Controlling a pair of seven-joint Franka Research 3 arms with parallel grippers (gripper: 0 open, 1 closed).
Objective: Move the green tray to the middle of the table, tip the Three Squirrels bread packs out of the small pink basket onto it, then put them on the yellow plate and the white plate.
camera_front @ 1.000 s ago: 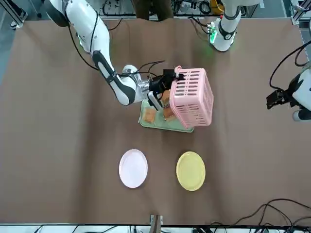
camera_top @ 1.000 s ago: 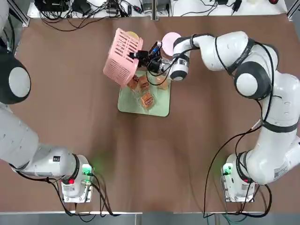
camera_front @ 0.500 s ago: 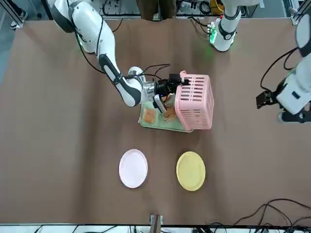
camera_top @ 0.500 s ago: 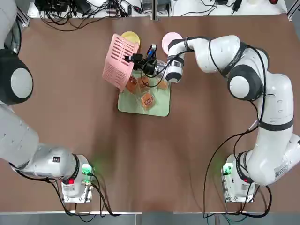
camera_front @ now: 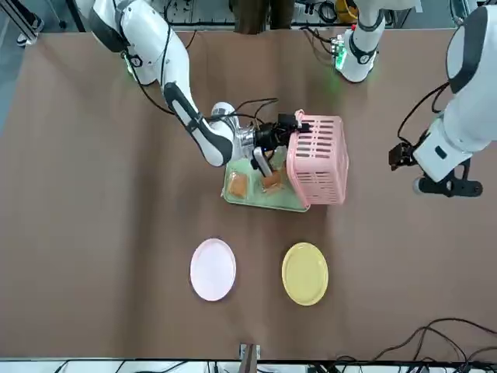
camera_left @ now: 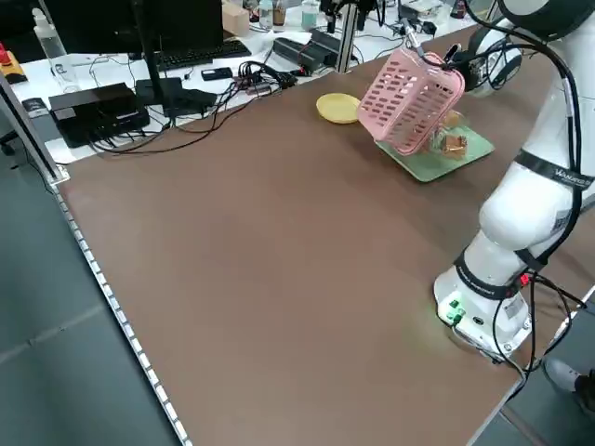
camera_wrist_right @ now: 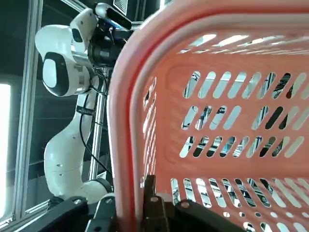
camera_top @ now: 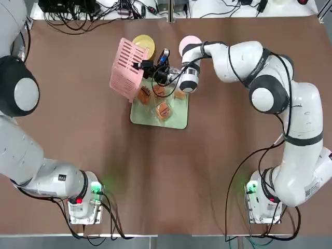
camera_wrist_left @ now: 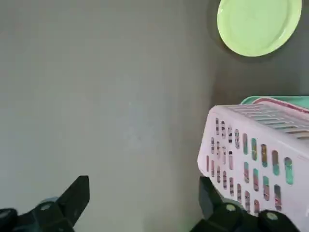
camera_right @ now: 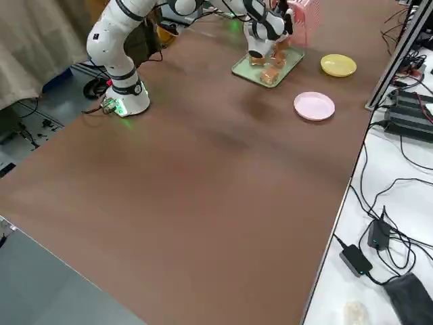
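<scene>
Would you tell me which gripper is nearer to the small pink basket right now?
The right. The right gripper is clamped on the rim of the small pink basket, holding it tipped over the green tray. The left gripper hangs open, well off to the basket's side.

No lettering is showing legibly anywhere on the table.
The Three Squirrels bread packs [camera_top: 163, 110] lying on the green tray [camera_top: 176, 120] are showing no print that can be made out, and the small pink basket [camera_top: 126, 75] beside them is carrying no visible label.
</scene>
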